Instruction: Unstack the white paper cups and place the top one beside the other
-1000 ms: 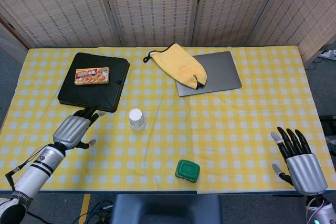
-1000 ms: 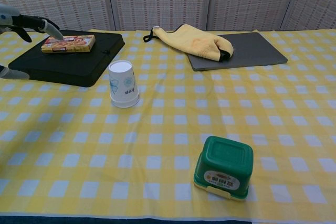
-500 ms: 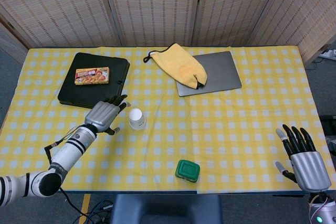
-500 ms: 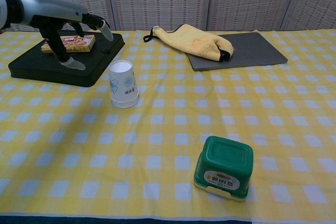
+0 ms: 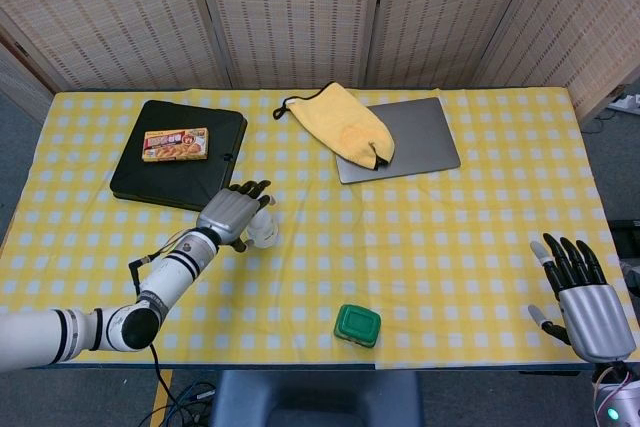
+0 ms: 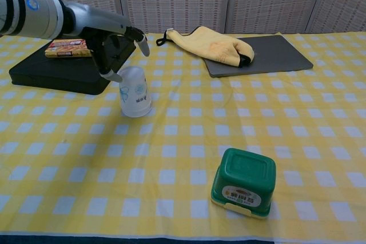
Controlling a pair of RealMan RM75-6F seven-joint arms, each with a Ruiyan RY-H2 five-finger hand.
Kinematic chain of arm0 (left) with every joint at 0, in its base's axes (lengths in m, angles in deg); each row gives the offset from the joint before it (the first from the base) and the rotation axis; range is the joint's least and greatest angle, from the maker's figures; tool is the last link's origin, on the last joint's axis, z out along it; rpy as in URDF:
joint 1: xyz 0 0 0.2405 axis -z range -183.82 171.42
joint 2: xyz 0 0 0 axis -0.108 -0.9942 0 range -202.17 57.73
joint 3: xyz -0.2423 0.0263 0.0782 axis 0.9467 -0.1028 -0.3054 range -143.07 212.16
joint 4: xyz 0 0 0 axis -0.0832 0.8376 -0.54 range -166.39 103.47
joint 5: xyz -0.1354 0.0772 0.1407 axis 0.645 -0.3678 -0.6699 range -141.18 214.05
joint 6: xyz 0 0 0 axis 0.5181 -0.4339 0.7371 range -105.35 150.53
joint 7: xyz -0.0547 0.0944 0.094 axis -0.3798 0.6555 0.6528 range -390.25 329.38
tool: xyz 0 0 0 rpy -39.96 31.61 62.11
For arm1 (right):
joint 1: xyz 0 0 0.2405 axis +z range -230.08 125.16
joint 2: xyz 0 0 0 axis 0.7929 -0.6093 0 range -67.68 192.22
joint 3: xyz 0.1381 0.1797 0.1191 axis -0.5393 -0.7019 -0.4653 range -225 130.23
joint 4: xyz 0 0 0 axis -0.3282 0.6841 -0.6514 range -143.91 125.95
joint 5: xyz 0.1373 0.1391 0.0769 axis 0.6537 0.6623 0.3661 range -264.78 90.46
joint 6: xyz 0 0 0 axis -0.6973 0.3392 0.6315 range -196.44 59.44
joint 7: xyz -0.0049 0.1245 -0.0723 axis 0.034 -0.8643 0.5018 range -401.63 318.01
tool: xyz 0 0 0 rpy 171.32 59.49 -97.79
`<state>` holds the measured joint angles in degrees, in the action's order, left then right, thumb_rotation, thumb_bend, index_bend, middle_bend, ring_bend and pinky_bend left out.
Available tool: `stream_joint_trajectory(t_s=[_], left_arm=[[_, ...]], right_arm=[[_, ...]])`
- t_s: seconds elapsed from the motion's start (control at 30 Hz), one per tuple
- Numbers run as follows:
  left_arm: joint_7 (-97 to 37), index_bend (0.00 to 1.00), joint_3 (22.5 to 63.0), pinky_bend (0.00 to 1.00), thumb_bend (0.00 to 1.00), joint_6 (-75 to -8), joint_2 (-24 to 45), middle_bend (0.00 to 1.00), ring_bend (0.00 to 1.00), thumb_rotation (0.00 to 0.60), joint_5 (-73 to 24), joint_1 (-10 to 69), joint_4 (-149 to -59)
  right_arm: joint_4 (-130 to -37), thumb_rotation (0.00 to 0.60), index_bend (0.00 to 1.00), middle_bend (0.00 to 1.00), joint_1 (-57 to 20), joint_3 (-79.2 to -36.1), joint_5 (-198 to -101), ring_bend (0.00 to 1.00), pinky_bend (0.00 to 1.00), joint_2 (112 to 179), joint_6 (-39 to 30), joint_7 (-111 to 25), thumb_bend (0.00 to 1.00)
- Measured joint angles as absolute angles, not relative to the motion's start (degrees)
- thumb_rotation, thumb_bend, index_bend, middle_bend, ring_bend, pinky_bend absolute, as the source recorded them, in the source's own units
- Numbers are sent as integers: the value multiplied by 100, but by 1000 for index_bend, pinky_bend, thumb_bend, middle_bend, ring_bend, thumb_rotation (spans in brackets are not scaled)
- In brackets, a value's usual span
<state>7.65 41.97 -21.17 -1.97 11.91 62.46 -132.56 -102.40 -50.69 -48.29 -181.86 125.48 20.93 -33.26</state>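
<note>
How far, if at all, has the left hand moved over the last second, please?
Yes. The left hand has travelled rightward from the black tray's near corner to the cups, its fingers now over them.

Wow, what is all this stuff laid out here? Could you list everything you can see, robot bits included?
Tablecloth: one, yellow and white checks, covering the table.
Paper cups: white with blue print, stacked upside down so the count is not clear, left of centre.
Black case: one, flat, far left.
Snack box: one, yellow and red, lying on the black case.
Laptop: one, grey, closed, far middle.
Pouch: one, yellow cloth with a drawstring, partly on the laptop.
Green container: one, lidded, near edge.
Screens: woven panels behind the table.
Left hand: silver with black fingers, spread beside the cups.
Right hand: silver with black fingers, open, over the table's near right corner.
</note>
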Motion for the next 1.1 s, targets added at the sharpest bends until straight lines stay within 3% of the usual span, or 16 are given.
stream_joint_trajectory(t_s=[0.5,1.1], left_arm=[[697,239,3844,183,322,-1943,260,0,0,600,1609,6790,-12483],[535,279,3555,183,322,-2028,182,0,0,600,1663,6870,-12471]], right_arm=[[-10218,600,31,0,-5071,-4844,-18120,0,0,12490,2098,-3449,221],[-10212,600,31,0,-5077,-4829,-18132,0,0,12514,2112,-3408,221]])
